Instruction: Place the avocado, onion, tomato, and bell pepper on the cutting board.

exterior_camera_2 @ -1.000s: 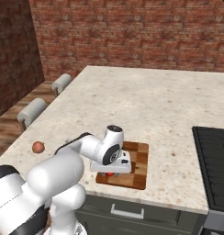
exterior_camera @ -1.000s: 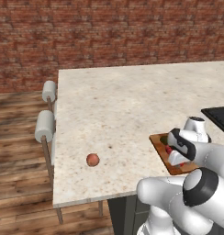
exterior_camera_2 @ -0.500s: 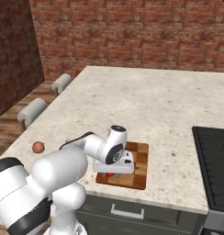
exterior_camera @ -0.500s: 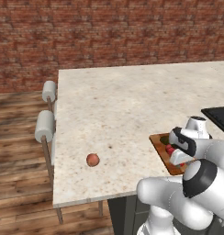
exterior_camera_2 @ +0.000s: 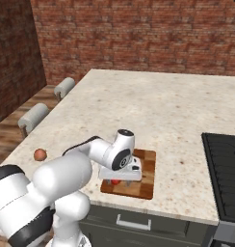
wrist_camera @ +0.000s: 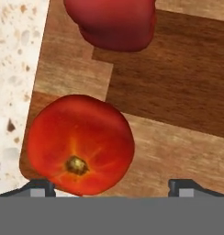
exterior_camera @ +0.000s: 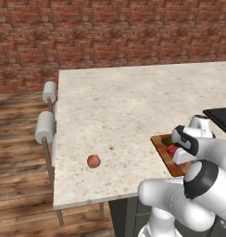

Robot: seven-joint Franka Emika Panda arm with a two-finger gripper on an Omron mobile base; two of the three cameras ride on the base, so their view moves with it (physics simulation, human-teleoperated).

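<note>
Tool [wrist_camera: 111,186] hovers with fingers apart over the tomato [wrist_camera: 80,144] on the cutting board's [wrist_camera: 178,101] near corner — the onion [exterior_camera: 93,161], far left on the counter [exterior_camera: 124,106], looks light, firm, rollable — grip its middle.

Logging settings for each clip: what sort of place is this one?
A simulated kitchen, most likely: a speckled stone counter carrying a wooden cutting board with a tomato on it, a dark stovetop alongside, brick walls behind.
</note>
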